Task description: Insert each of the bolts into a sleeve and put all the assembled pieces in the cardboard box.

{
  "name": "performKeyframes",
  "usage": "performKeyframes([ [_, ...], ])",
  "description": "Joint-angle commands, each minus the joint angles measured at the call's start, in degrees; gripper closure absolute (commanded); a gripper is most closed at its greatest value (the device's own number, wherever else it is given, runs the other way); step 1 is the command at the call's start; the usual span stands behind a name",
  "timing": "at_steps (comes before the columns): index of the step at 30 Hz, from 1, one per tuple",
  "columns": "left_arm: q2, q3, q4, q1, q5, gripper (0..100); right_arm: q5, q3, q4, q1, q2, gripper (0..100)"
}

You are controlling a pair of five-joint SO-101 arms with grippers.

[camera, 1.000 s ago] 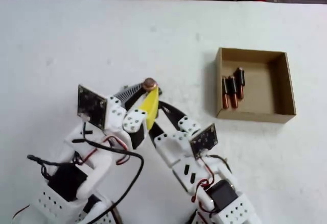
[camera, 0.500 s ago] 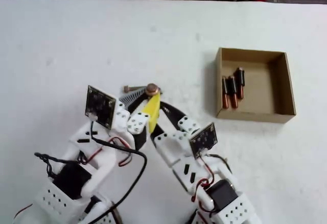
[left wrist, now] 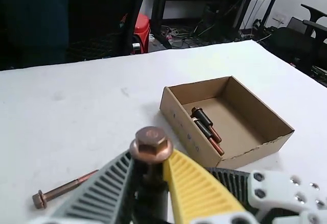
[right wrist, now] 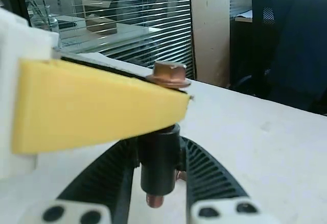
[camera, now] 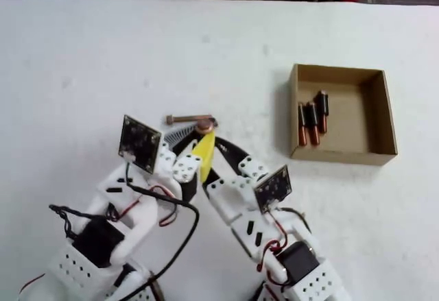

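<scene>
A copper bolt [camera: 204,125] stands upright near the table's middle front, its hex head [left wrist: 150,144] on top. My left gripper [left wrist: 149,170], with one grey and one yellow finger [right wrist: 97,104], is shut on its shaft just under the head. Lower down, my right gripper [right wrist: 159,177] with black fingers is shut on a black sleeve [right wrist: 159,157]. The bolt's tip [right wrist: 155,200] pokes out below the sleeve. A second bolt [camera: 186,118] lies flat on the table just behind the grippers. The cardboard box [camera: 378,116] at the right holds three assembled pieces [camera: 312,117].
Both arm bodies crowd the front of the table, with cables looping over the left one [camera: 110,219]. The white table [camera: 171,47] stretches bare behind and to the left. A strip of open surface separates the grippers from the box's near wall [left wrist: 184,127].
The left arm has swung right and drawn back slightly, uncovering the loose bolt behind it. The held bolt's head sits a little lower. The right arm has hardly moved.
</scene>
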Motion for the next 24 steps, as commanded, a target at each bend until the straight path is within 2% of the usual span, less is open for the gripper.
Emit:
performKeyframes([
  [1, -0.7, -0.4, 0.2, 1.9, 0.8, 98, -0.4, 0.5, 0.1, 1.4, -0.6, 98.1],
  [9, -0.7, -0.4, -0.2, 1.8, 0.8, 98, -0.4, 0.5, 0.1, 1.3, -0.6, 98.1],
  [16, -0.7, 0.3, 0.2, 1.8, -5.6, 83, -0.4, 0.5, 0.1, 1.3, -0.6, 98.1],
  [24, -0.7, 1.8, -0.2, 1.7, -6.1, 82, -0.4, 0.5, 0.1, 1.3, -0.6, 98.1],
])
